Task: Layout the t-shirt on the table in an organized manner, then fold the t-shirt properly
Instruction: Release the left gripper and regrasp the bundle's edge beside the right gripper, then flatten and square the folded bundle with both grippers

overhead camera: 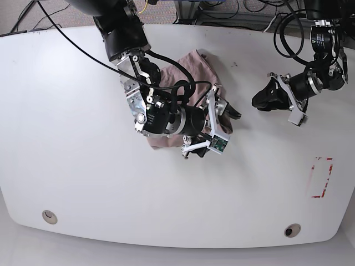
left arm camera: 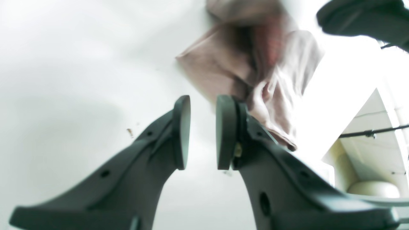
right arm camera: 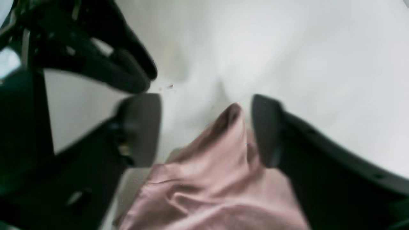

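Note:
The mauve t-shirt (overhead camera: 194,62) lies bunched in a heap on the white table (overhead camera: 83,166), mostly hidden under the right arm. My right gripper (right arm camera: 204,127) is open, and a raised fold of the t-shirt (right arm camera: 211,179) stands between its jaws. In the base view this gripper (overhead camera: 226,117) sits at the heap's right edge. My left gripper (left arm camera: 203,131) is open by a narrow gap with nothing between its fingers. It hovers over bare table a short way from the t-shirt (left arm camera: 274,73). The base view has it (overhead camera: 262,101) to the right of the heap.
A red rectangular mark (overhead camera: 320,177) is on the table at the right. Two small round holes (overhead camera: 49,216) (overhead camera: 292,229) sit near the front edge. Cables hang behind the far edge. The right arm's dark body (overhead camera: 161,119) covers the heap's middle.

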Robot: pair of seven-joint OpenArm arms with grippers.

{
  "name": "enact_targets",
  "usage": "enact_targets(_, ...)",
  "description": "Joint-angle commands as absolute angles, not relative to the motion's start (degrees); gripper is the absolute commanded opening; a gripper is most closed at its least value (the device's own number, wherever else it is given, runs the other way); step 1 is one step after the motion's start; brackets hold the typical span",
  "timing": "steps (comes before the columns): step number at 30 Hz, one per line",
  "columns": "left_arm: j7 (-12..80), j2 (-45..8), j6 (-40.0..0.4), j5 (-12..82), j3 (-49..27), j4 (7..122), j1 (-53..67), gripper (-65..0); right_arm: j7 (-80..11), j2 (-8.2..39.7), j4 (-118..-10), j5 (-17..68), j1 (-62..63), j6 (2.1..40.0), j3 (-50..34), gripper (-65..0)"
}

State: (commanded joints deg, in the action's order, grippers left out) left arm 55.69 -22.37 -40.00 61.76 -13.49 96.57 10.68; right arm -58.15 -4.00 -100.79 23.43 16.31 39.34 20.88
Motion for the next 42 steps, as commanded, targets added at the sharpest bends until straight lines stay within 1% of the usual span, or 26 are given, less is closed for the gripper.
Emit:
enact_targets(3, 55.69, -22.29, -40.0, 61.76, -13.32, 97.98, 11.3, -51.9, -58.33, -3.91, -101.49, 23.43, 16.66, 39.34, 20.79, -5.1)
enact_targets(5, 55.69, -22.2, -40.0, 61.76, -12.26, 99.03, 11.56, -51.9, -58.42, -2.86, -102.73, 23.43, 16.66, 39.34, 20.62, -4.4)
enact_targets(13, 55.52, -21.58, -40.0, 61.76, -2.33, 102.29, 10.15, -51.9, -58.42, 5.05, -107.82, 23.78, 15.16, 39.34, 16.57, -4.4)
enact_targets(18, 55.52, -17.98, -40.0, 60.88, 5.05, 102.29, 7.08, -52.1, -58.42, 10.07, -108.09, 23.69, 14.9, 39.78, 11.12, -4.6)
enact_targets(21, 55.43, -15.43, -40.0, 57.98, 7.52, 102.29, 6.37, -52.2, -58.15, 11.47, -106.24, 23.6, 14.64, 39.87, 8.92, -5.9)
enact_targets(22, 55.43, -13.67, -40.0, 55.87, 8.66, 102.29, 6.37, -52.2, -58.07, 11.74, -105.1, 23.78, 14.55, 39.87, 8.22, -8.7)
enact_targets(25, 55.43, -10.68, -40.0, 52.44, 10.07, 102.2, 6.29, -52.2, -56.75, 11.74, -102.9, 23.43, 14.55, 39.87, 8.04, -16.0)
enact_targets(27, 55.43, -8.66, -40.0, 49.36, 10.95, 102.02, 6.29, -52.2, -54.2, 11.56, -100.79, 23.43, 14.55, 39.87, 8.22, -22.4)
enact_targets(28, 55.43, -6.99, -40.0, 46.73, 11.65, 101.49, 6.37, -52.2, -52.35, 11.38, -99.21, 23.43, 14.55, 39.87, 8.22, -27.4)
enact_targets(30, 55.43, -5.23, -40.0, 43.82, 12.7, 100.26, 6.55, -52.2, -50.24, 10.68, -96.84, 23.43, 14.55, 39.87, 8.22, -33.3)
enact_targets(32, 55.43, -3.91, -40.0, 40.92, 12.88, 98.51, 6.55, -52.4, -47.08, 9.45, -92.88, 23.43, 14.46, 39.87, 8.31, -40.7)
enact_targets(33, 55.34, -3.74, -40.0, 40.48, 12.62, 98.24, 6.64, -52.4, -46.2, 9.27, -92.09, 23.43, 14.46, 39.87, 8.31, -42.2)
enact_targets(35, 55.34, -3.65, -40.0, 39.08, 11.91, 96.84, 6.73, -52.4, -42.07, 8.84, -87.96, 23.43, 14.37, 39.87, 8.4, -47.7)
enact_targets(37, 55.34, -3.74, -40.0, 37.76, 12.35, 95.52, 6.55, -52.4, -39.43, 8.75, -85.05, 23.34, 14.37, 39.87, 8.4, -49.8)
enact_targets(42, 55.25, -5.76, -40.0, 33.63, 12.79, 93.14, 6.46, -52.4, -31.25, 9.54, -76.88, 22.11, 14.37, 39.87, 10.15, -50.1)
